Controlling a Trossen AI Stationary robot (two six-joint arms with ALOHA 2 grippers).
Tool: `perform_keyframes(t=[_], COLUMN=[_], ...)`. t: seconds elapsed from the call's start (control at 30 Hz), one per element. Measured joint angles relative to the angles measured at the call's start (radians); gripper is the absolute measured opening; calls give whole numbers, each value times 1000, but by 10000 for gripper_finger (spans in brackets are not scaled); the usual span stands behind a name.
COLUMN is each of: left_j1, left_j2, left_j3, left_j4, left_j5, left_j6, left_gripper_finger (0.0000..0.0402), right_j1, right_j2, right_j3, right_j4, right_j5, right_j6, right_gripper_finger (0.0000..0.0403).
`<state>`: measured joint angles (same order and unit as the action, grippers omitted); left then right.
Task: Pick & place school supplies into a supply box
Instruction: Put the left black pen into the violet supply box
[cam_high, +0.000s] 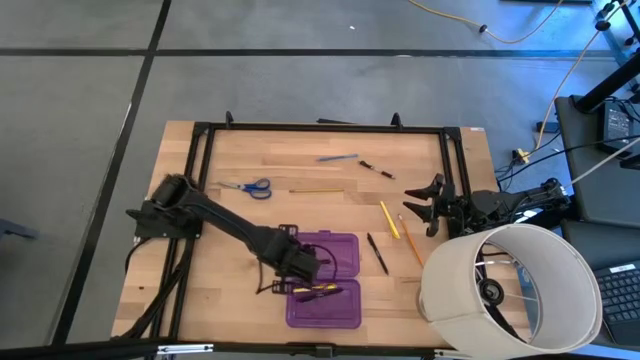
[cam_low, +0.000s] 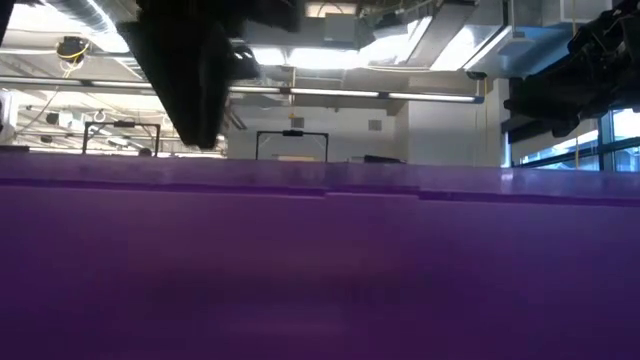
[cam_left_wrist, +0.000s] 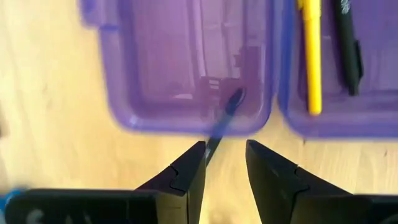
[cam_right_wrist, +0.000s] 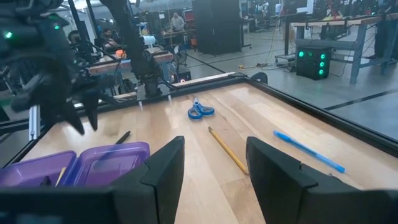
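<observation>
The supply box (cam_high: 325, 280) lies open, a purple translucent case with both halves flat on the table. A yellow pencil (cam_left_wrist: 311, 56) and a black pen (cam_left_wrist: 349, 46) lie in its near half. My left gripper (cam_high: 300, 265) (cam_left_wrist: 225, 165) hangs open over the far half's left wall. A blurred dark-blue pen (cam_left_wrist: 225, 118) slants from below its fingers over the wall into that half. My right gripper (cam_high: 425, 205) (cam_right_wrist: 214, 165) waits open near the table's right edge. On the wood lie blue-handled scissors (cam_high: 250, 187), a blue pen (cam_high: 337, 157), pencils (cam_high: 389, 219) and a black pen (cam_high: 377, 253). My left gripper is open and empty, well above the dark-blue pen. The fingers point down from above. The pen's front end (cam_left_wrist: 236, 96) is inside the far half.
A large white cylinder (cam_high: 510, 285) stands on the table's near right corner, beside my right arm. A black frame (cam_high: 320, 127) runs round the table's far, left and right sides. In the low view the box's purple wall (cam_low: 320, 270) fills the lower picture.
</observation>
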<state>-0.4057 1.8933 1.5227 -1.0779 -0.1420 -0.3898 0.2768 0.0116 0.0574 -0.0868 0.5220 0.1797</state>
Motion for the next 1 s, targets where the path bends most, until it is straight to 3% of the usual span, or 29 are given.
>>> perform_keyframes(t=[0.23,0.4,0.67,1.0], left_j1=[0,-3,9,45], left_j2=[-174,-199,-187,-187], left_j3=[-209,-332,-453,-539], left_j4=[23,76,245,389], left_j5=[-22,-70,-45,42], left_j6=[-113,-121,47,126], left_gripper_finger=[107,108,107,110], right_j1=[0,0,0,0], right_j2=[7,14,15,15], right_j3=[0,0,0,0], right_j4=[-1,1,0,0], right_j5=[0,0,0,0], right_j6=[2,2,2,0], right_gripper_finger=[176,176,176,176])
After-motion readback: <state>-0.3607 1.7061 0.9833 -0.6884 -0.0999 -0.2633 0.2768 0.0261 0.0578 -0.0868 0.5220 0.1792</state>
